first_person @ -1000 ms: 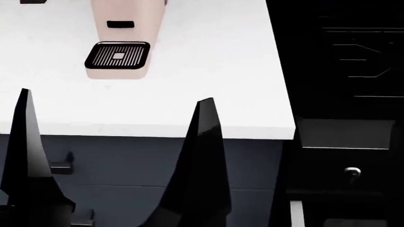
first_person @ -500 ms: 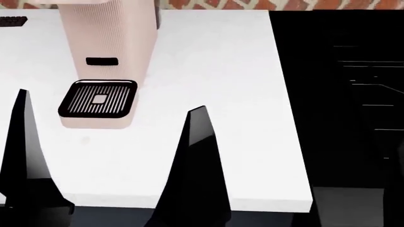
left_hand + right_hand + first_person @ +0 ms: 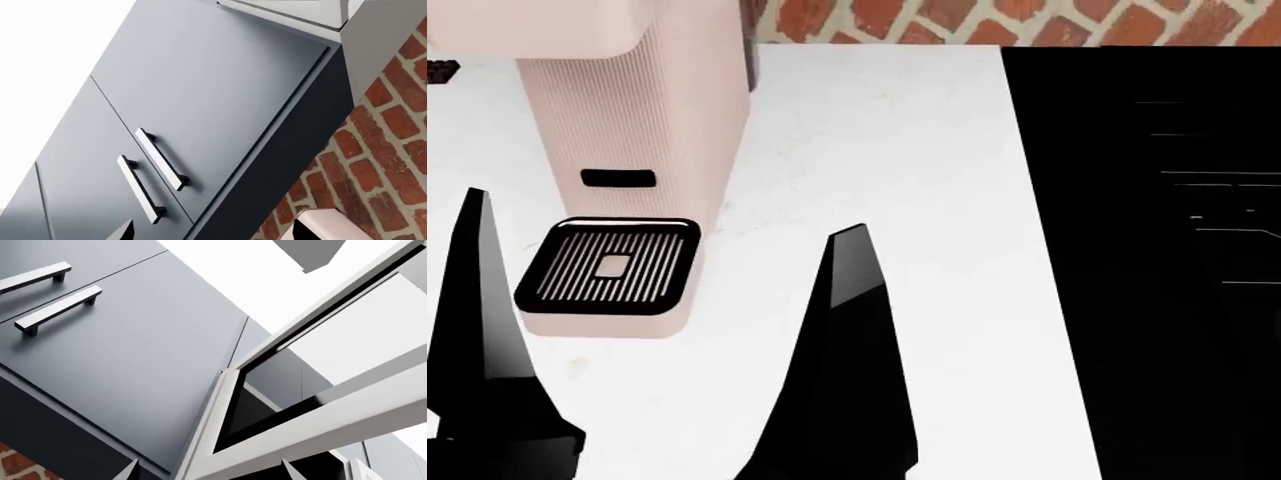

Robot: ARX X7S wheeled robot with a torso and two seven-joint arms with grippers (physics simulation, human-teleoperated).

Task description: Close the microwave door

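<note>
The microwave door [image 3: 313, 415] shows only in the right wrist view. It is a light-grey frame around a window, swung open away from the dark upper cabinets. My right gripper [image 3: 210, 470] is open just short of the door's frame, with nothing between its fingertips. My left gripper [image 3: 213, 232] is also open and empty, pointing up at the upper cabinets and the brick wall. In the head view two black pointed fingers [image 3: 847, 360] stand apart at the lower left. I cannot tell which arm they belong to. The microwave body is out of the head view.
A pink coffee machine [image 3: 627, 200] stands on the white counter [image 3: 881, 150] in front of a brick wall [image 3: 1028, 20]. A black stove [image 3: 1148, 250] fills the right side. Dark upper cabinets carry bar handles [image 3: 160, 160] [image 3: 60, 310].
The head view has swung upward. The counter's front edge and the drawers below dropped out of sight, the coffee machine slid down the picture, and the brick wall came into view.
</note>
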